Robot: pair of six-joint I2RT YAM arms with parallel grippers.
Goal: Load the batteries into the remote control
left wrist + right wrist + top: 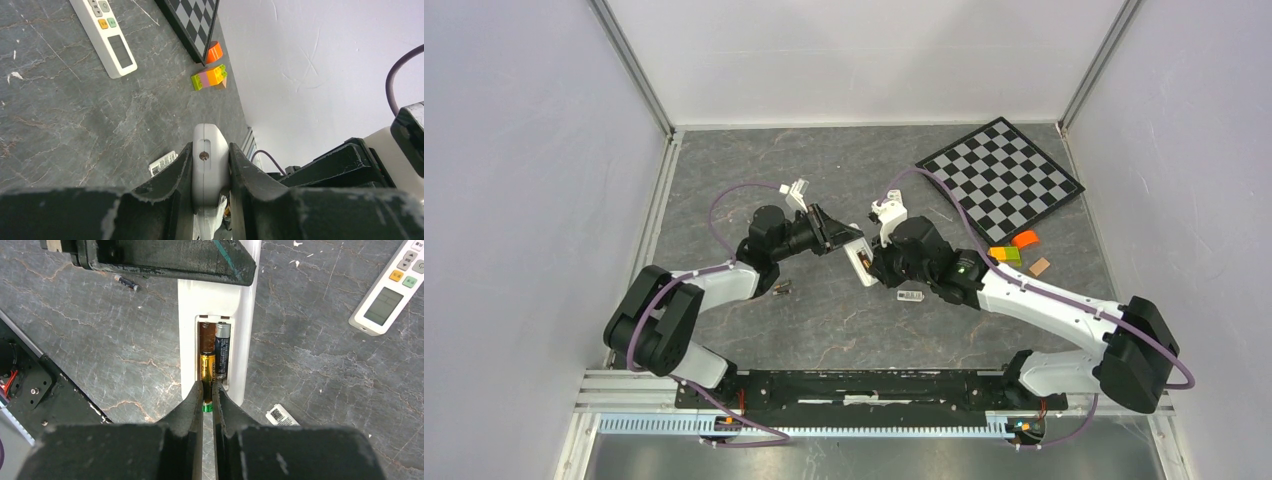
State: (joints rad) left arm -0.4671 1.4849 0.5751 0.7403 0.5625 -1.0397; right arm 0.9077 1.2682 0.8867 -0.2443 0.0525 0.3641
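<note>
In the remote (235, 305) compartment sit two batteries (222, 352).

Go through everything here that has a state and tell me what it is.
Remote control: compartment open.
Left end effector: shut on remote control.
Right end effector: shut on gold battery.
Gold battery: partly in compartment.
Dark battery: seated in compartment.
Loose battery: lying on table.
Cover piece: off, on table.
Second remote: face up on table.

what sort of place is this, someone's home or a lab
Most likely a robotics lab test cell, not a home: plain white walls on an aluminium frame box in a grey stone-pattern table, two robot arms are bolted at its near edge, and a checkerboard lies in a far corner.
</note>
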